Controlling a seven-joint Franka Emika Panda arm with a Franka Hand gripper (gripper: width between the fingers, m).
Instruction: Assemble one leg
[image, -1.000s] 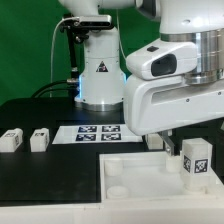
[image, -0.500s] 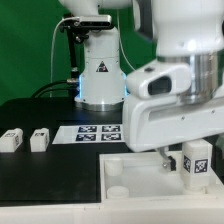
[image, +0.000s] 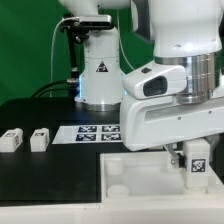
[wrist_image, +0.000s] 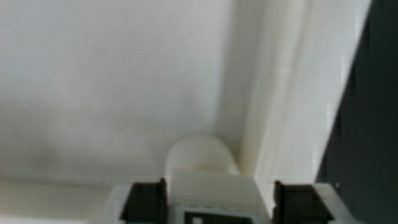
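The leg (image: 197, 162), a small white block with a black-and-white tag, stands upright on the right part of the large white panel (image: 140, 172). My gripper (image: 188, 150) has come down over it from above, and its big white body hides the leg's top. In the wrist view the leg (wrist_image: 214, 172) sits between my two dark fingers (wrist_image: 143, 200), which press on both its sides, with the gripper (wrist_image: 217, 205) shut on it. The white panel (wrist_image: 107, 90) fills the area beneath, and its raised edge runs beside the leg.
Two more white legs (image: 11, 140) (image: 39, 140) lie on the black table at the exterior view's left. The marker board (image: 95, 131) lies behind the panel. The arm's white base (image: 98, 75) stands at the back.
My gripper has moved down and toward the exterior view's left, onto the standing leg. The leg has turned on the spot, and the panel has stayed in place.
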